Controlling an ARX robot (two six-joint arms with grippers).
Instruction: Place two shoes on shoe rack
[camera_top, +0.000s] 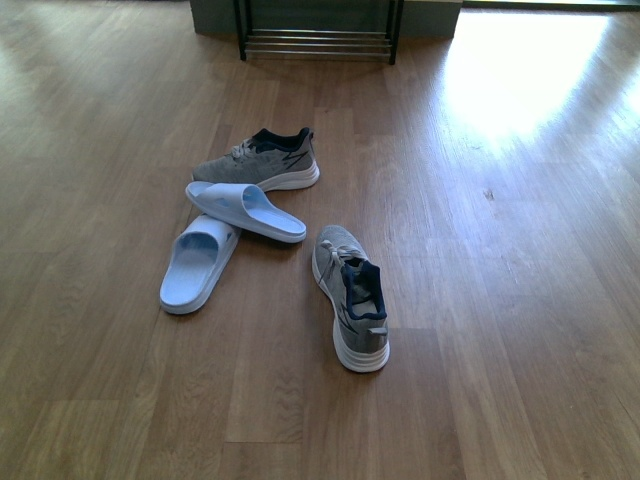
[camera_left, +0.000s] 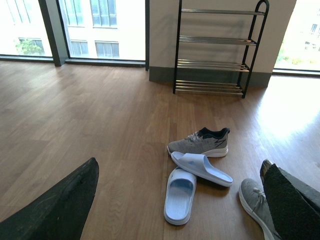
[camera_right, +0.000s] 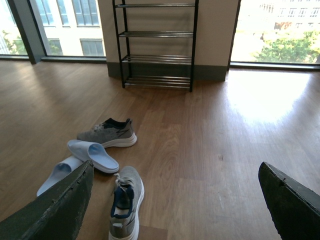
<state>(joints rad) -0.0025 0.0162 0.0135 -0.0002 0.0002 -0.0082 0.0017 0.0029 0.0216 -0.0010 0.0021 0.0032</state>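
Four shoes lie on the wooden floor. A grey knit sneaker (camera_top: 262, 161) lies farthest, side-on. A second grey sneaker (camera_top: 350, 295) lies nearest, heel toward me. Two pale blue slides sit between them: one slide (camera_top: 245, 210) rests partly across the other slide (camera_top: 198, 264). The shoe rack (camera_top: 316, 42) stands at the far wall, its lowest silver rods showing; all its tiers (camera_left: 214, 47) are bare in the left wrist view. My left gripper (camera_left: 182, 200) is open, held back short of the slides, pointing level ahead. My right gripper (camera_right: 175, 200) is open and held back short of the near sneaker (camera_right: 125, 202), pointing level ahead. Neither arm shows in the front view.
Large windows (camera_left: 105, 25) run along the far wall on both sides of the rack. A bright sunlit patch (camera_top: 520, 70) glares on the floor to the right of the rack. Bare wooden floor (camera_top: 500, 300) lies around the shoes.
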